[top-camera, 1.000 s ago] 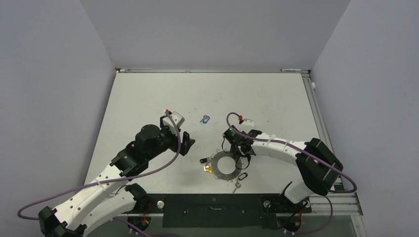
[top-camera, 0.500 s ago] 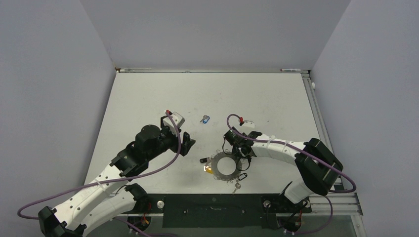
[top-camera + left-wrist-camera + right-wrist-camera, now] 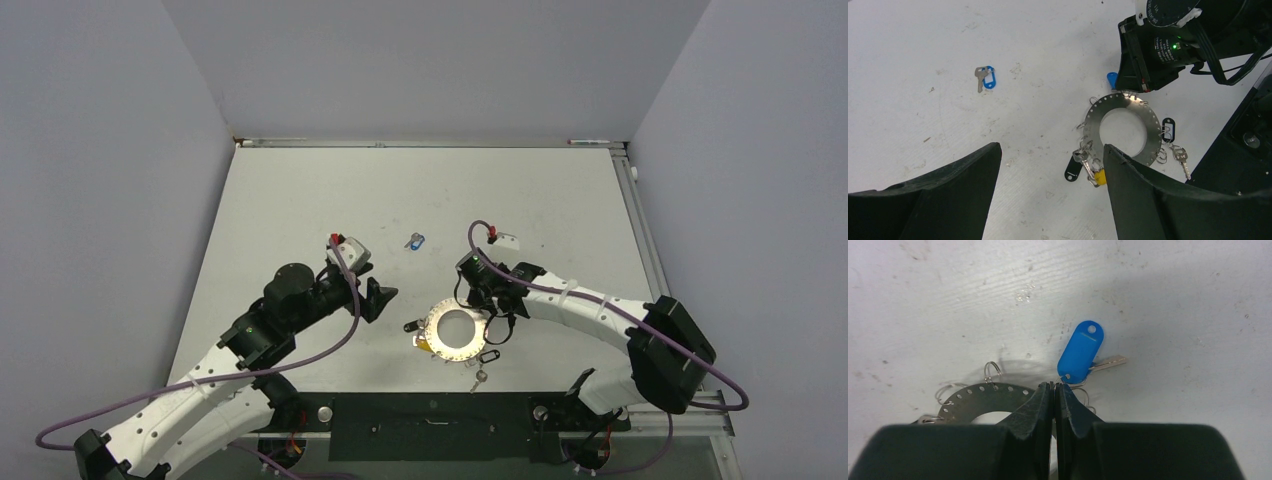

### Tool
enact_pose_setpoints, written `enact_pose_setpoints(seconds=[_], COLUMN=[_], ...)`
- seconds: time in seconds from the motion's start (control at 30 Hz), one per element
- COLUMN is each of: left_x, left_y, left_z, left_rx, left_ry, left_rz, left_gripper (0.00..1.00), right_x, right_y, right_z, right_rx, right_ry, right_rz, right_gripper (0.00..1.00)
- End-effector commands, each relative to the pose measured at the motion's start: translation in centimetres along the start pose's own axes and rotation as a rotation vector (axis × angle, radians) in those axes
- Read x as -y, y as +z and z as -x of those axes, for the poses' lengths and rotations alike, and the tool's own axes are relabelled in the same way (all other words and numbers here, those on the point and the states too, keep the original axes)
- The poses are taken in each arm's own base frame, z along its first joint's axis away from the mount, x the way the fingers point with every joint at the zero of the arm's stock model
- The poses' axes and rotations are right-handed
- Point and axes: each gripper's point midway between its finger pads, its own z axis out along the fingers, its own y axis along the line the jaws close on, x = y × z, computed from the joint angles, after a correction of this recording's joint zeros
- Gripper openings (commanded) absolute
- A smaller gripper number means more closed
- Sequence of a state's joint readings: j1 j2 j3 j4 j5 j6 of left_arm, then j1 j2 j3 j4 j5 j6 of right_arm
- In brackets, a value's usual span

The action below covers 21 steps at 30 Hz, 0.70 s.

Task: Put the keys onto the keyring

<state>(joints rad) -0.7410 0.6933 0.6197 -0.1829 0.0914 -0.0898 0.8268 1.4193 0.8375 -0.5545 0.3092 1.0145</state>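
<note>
A: Grippers, right one first?
B: The right gripper (image 3: 1053, 385) is pinched together on the rim of the keyring (image 3: 993, 392), just beside a blue-tagged key (image 3: 1080, 352).
A: Left?
B: The left gripper (image 3: 1052, 147) hangs spread apart, near the keyring. A loose blue key (image 3: 985, 79) lies well apart on the tabletop (image 3: 300, 200).

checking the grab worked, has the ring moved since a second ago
yes, slightly: the ring has edged toward the loose blue key, which stayed put

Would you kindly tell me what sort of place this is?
Probably a robotics lab test cell: a left arm and right arm mounted at a white table, plain grey walls around it, a keyring and keys laid out.
</note>
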Motion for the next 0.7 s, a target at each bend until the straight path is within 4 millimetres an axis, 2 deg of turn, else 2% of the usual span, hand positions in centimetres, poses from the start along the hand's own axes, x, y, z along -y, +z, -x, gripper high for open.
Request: enact_pose_setpoints(seconds=[0.0, 0.1, 0.17, 0.27, 0.4, 0.57, 0.67], left_x=[1.5, 2.8, 3.4, 4.3, 5.6, 6.5, 7.1], left_y=[-0.5, -0.9, -1.1, -1.2, -1.4, -1.3, -1.1], left_z=[3.5, 4.2, 5.5, 6.0, 6.5, 7.7, 8.0], left_rx=[0.159, 0.196, 0.249, 0.267, 0.307, 0.373, 0.389], left_ry=[0.066, 0.116, 0.175, 0.249, 0.383, 0.493, 0.548], left_rz=[-0.082, -0.160, -0.194, -0.249, -0.334, -0.373, -0.408], left_gripper=[0.71, 0.69, 0.69, 0.68, 0.62, 0.59, 0.53], right_x=[-2.6, -3.4, -4.3, -4.9, -5.8, -6.1, -6.0], right_y=[-2.8, -4.1, -5.5, -7.2, -9.2, -11.2, -12.2], right_z=[2.7, 3.4, 4.3, 5.2, 6.2, 6.9, 7.1], right_rx=[0.071, 0.086, 0.104, 0.119, 0.116, 0.101, 0.086], right_ry=[0.049, 0.074, 0.106, 0.160, 0.241, 0.357, 0.418], right_rz=[0.109, 0.148, 0.183, 0.213, 0.264, 0.296, 0.301], right_gripper=[0.05, 0.05, 0.05, 0.05, 0.05, 0.05, 0.05])
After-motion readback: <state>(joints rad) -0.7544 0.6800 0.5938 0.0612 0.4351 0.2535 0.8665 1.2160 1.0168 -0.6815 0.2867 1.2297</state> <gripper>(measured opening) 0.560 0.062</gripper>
